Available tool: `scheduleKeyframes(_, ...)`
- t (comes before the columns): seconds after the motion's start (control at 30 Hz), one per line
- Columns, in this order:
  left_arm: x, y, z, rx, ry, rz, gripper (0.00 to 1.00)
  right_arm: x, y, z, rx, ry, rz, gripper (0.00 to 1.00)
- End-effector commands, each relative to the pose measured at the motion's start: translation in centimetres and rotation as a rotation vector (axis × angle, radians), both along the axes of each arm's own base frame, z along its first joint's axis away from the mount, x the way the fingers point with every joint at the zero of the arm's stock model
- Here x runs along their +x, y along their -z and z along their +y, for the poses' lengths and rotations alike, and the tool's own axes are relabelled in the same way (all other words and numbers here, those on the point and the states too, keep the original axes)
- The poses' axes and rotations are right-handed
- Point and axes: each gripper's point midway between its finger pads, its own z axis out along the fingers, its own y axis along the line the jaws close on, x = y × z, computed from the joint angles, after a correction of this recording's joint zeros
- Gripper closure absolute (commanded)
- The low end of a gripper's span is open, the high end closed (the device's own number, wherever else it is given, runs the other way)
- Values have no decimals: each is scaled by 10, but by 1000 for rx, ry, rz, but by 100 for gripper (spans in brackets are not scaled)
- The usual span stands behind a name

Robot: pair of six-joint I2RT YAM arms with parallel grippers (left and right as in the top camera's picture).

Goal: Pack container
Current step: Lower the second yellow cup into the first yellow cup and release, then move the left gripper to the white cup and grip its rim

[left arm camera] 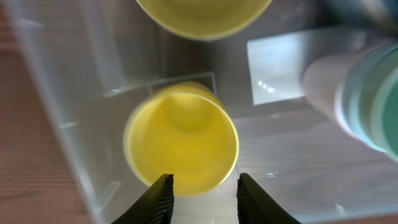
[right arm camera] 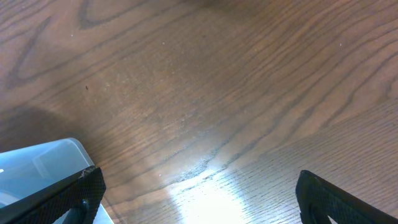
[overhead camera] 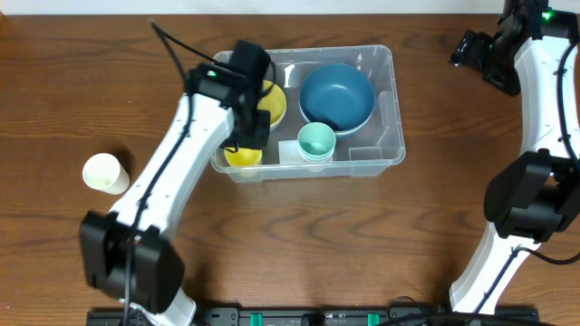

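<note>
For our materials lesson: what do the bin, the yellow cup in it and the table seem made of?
Container: clear glossy plastic; contents show through its walls. Yellow cup: likely smooth plastic, even colour, slight sheen. Table: wood or wood-look laminate; grain lines show.

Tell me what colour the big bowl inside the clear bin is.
Dark blue; the bowl shows best in the overhead view.

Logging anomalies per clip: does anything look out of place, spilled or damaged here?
Only one thing: a pale cup sits on the table left of the container, not packed. Nothing looks spilled or damaged.
</note>
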Motion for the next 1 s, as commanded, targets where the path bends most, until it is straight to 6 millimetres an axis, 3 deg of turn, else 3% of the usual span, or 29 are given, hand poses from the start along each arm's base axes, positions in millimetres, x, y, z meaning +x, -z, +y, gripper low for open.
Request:
scheduleKeyframes(0.0, 0, -67, 4, -76, -14, -182, 65, 1, -3, 2, 6, 7, -8, 1)
scheduleKeyframes(0.1, -7, -99, 28, -56, -61, -282, 65, 1, -3, 2, 6, 6, -8, 1)
scheduleKeyframes(0.17, -16, -116, 49, -33, -108, -327, 58, 1, -3, 2, 6, 7, -8, 1)
scheduleKeyframes(0.23, -25, -127, 72, -1, -163, -352, 51, 1, -3, 2, 6, 7, -8, 1)
scheduleKeyframes(0.37, -42, -134, 122, 73, -299, -348, 50, 1, -3, 2, 6, 7, -8, 1)
scheduleKeyframes(0.53, -55, -113, 165, 117, -439, -256, 49, 1, -3, 2, 6, 7, -8, 1)
scheduleKeyframes(0.7, -54, -66, 206, 134, -628, -164, 44, 1, -3, 2, 6, 7, -8, 1)
scheduleKeyframes(0.83, -47, -34, 228, 127, -761, -133, 44, 1, -3, 2, 6, 7, -8, 1)
scheduleKeyframes(0.97, -33, -15, 240, 129, -791, -122, 44, 1, -3, 2, 6, 7, -8, 1)
